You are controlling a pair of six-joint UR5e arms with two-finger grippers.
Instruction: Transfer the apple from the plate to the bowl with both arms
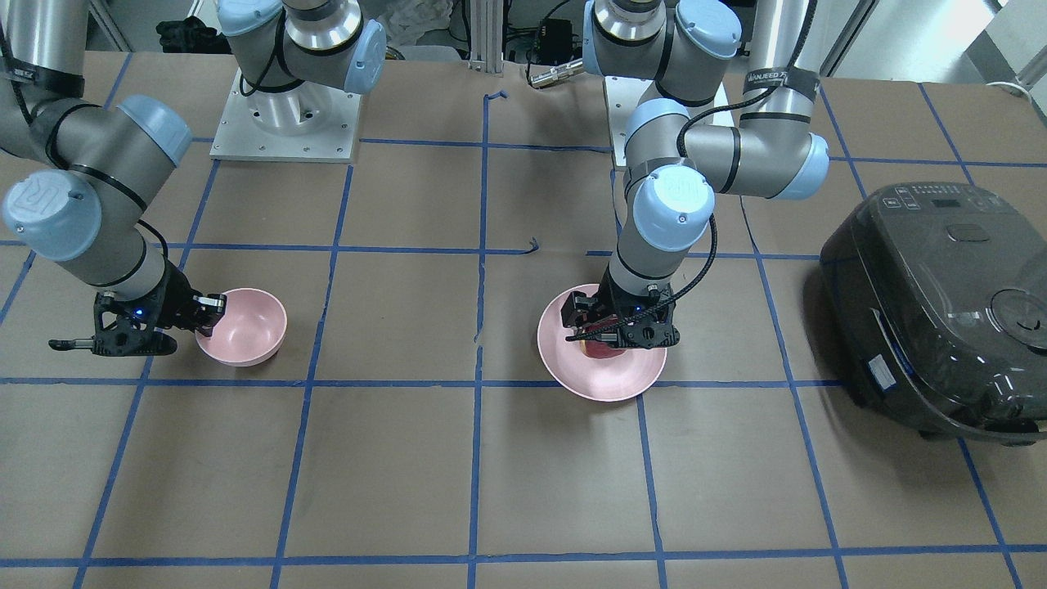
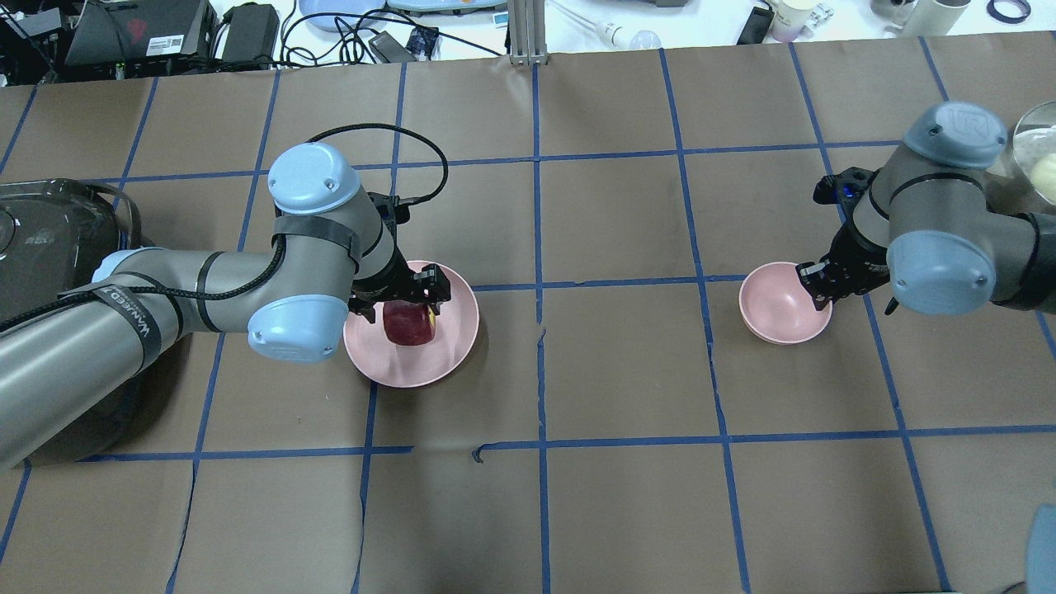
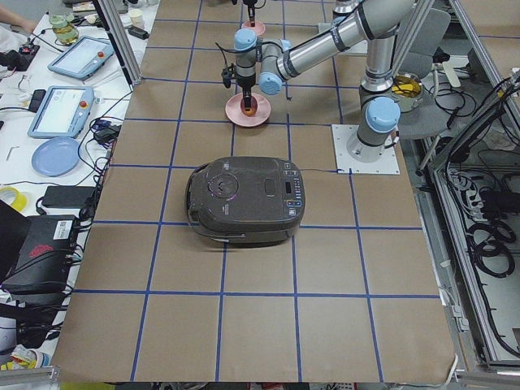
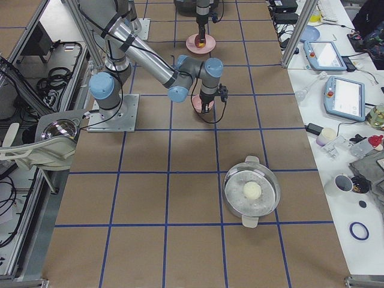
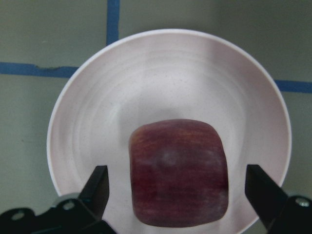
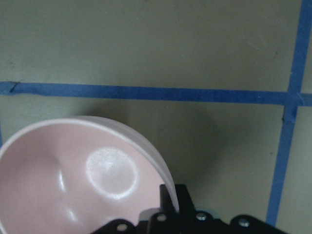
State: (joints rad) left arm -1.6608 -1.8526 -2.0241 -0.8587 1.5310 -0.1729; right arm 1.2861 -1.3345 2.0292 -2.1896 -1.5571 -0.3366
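Observation:
The dark red apple [image 2: 408, 323] lies on the wide pink plate [image 2: 450, 346] left of the table's middle. My left gripper [image 2: 410, 301] is down over the plate. In the left wrist view its open fingers [image 5: 100, 187] stand on either side of the apple [image 5: 178, 170] with a gap on each side, apart from it. The small deep pink bowl [image 2: 775, 309] stands on the right and is empty. My right gripper [image 2: 817, 285] is at the bowl's right rim. In the right wrist view it [image 6: 168, 195] is shut on the rim of the bowl [image 6: 73, 180].
A dark rice cooker [image 2: 41, 239] stands at the table's left end, close behind my left arm. A glass lidded pot [image 4: 252, 192] with a pale knob on its lid stands at the right end. Blue tape lines grid the brown table [image 2: 619, 371].

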